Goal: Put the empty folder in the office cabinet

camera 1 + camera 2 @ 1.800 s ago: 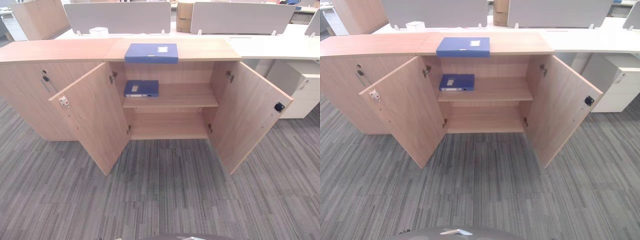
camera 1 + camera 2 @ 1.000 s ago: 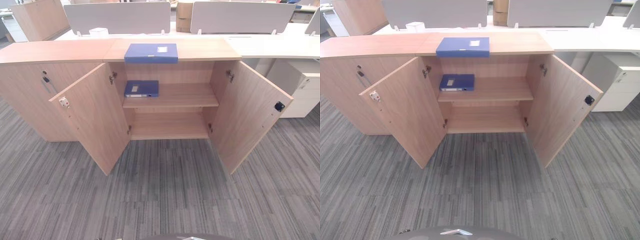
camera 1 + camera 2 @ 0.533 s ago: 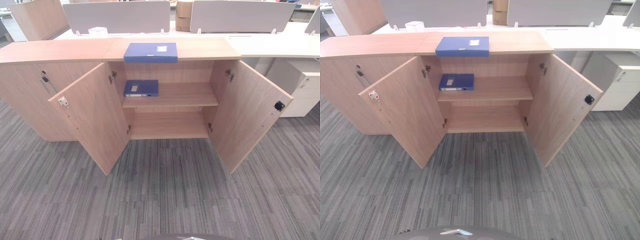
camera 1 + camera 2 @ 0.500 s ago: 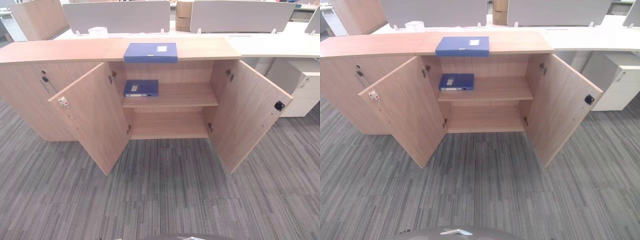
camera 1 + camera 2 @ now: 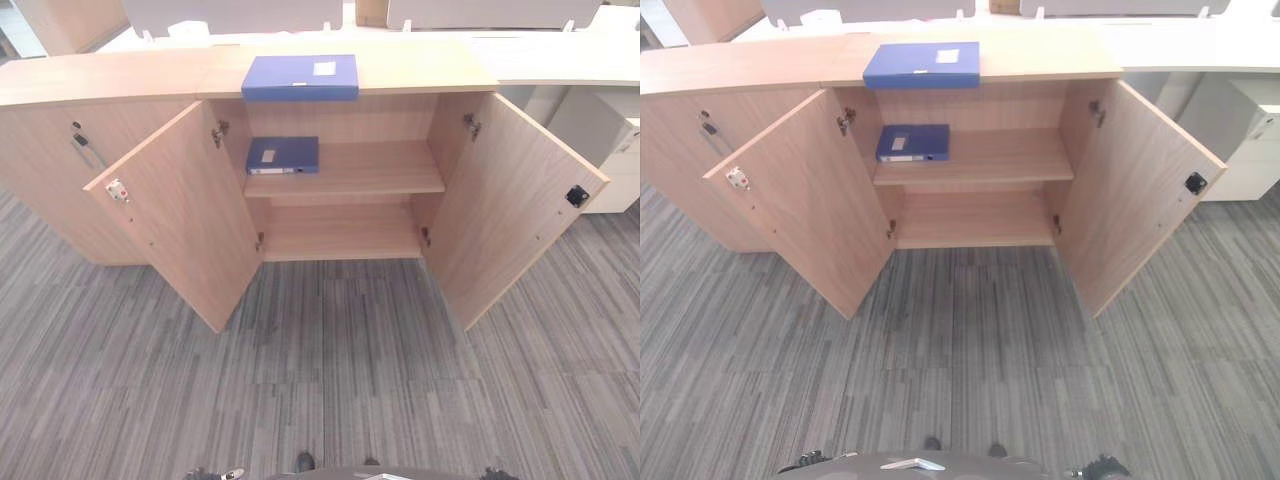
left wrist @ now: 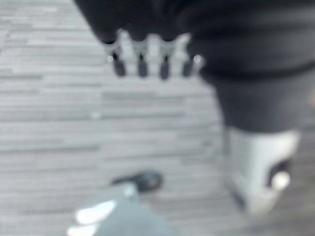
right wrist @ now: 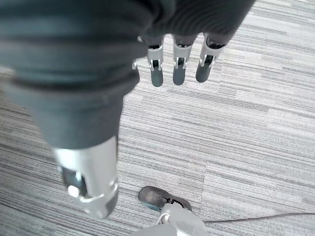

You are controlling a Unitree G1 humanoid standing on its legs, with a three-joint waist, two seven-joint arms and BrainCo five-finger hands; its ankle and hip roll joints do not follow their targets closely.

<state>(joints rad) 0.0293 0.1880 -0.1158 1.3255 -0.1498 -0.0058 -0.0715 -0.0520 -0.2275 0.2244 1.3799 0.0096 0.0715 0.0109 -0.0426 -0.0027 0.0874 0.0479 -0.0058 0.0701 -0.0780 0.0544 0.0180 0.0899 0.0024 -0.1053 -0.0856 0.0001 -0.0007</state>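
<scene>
A blue box folder [image 5: 300,77] with a white label lies flat on top of the wooden office cabinet [image 5: 420,70]. A second, similar blue folder [image 5: 282,155] lies on the left part of the upper shelf [image 5: 380,170] inside, with the lower shelf [image 5: 340,230] beneath it. Both cabinet doors stand wide open. My left hand [image 6: 142,61] hangs over the grey carpet with straight fingers and holds nothing. My right hand [image 7: 179,66] hangs the same way, open and well short of the cabinet.
The left door [image 5: 185,215] and the right door [image 5: 515,205] swing out into the carpeted floor before the cabinet. A closed cabinet section [image 5: 50,160] adjoins on the left. A white drawer unit [image 5: 620,140] stands at the right, white desks behind.
The whole picture has shifted: the camera has come closer and tipped down, so the cabinet sits higher and larger. The folders and doors have not moved.
</scene>
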